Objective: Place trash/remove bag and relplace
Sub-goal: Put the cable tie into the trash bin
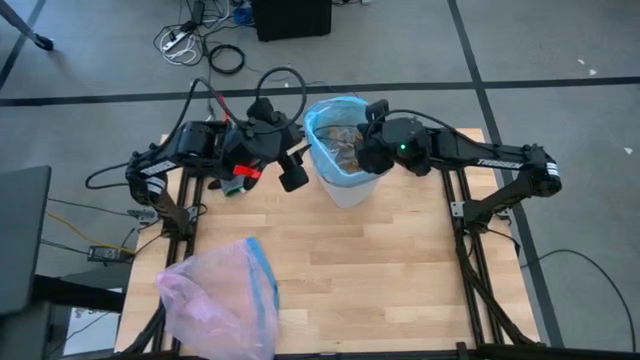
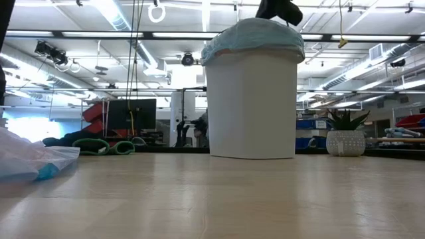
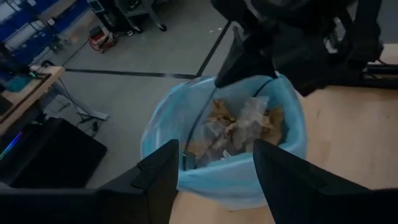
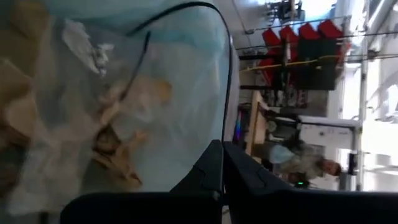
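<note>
The white bin (image 1: 345, 180) stood at the table's (image 1: 380, 270) far edge, lined with the bag (image 1: 322, 150). The trash (image 3: 239, 124) lay inside it. The right gripper (image 4: 221, 163) hung over the bin mouth, its 2 fingers pressed together on a thin black cord. The left gripper (image 3: 214, 177) sat just beside the bin, fingers spread apart. The pink bag (image 1: 215, 300) lay at the near-left corner.

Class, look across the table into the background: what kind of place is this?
Probably a robotics lab or workshop: bare ceiling strip lights, loose cables on the taped grey floor, and equipment racks behind the wooden table.
</note>
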`<act>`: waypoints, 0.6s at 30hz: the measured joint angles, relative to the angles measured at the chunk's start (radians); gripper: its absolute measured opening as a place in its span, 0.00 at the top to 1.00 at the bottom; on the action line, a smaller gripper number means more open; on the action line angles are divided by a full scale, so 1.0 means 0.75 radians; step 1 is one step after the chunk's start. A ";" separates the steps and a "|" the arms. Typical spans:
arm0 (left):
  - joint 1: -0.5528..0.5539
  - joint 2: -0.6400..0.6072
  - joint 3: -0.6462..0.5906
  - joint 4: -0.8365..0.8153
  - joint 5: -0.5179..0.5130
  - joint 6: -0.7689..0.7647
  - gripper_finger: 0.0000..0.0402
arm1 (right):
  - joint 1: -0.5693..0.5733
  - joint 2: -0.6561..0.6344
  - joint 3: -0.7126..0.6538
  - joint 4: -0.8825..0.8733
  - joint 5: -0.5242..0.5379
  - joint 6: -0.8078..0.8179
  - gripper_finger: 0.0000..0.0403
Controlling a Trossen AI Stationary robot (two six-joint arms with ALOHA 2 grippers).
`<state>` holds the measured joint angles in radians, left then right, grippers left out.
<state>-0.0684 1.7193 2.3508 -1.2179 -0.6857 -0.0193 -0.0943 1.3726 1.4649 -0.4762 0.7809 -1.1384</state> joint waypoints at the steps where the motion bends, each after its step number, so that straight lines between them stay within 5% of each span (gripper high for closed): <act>1: 0.011 0.007 0.001 0.016 0.001 0.026 0.47 | 0.000 0.001 0.000 0.001 0.000 0.022 1.00; 8: 0.098 0.081 0.002 0.067 0.137 0.353 0.45 | 0.000 0.006 0.000 0.013 -0.017 0.199 1.00; 18: 0.255 0.237 0.001 0.141 0.129 0.648 0.41 | 0.000 -0.001 0.001 0.020 -0.108 0.592 1.00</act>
<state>0.1227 1.8971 2.3512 -1.1124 -0.5891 0.4668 -0.0940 1.3720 1.4654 -0.4614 0.6998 -0.6942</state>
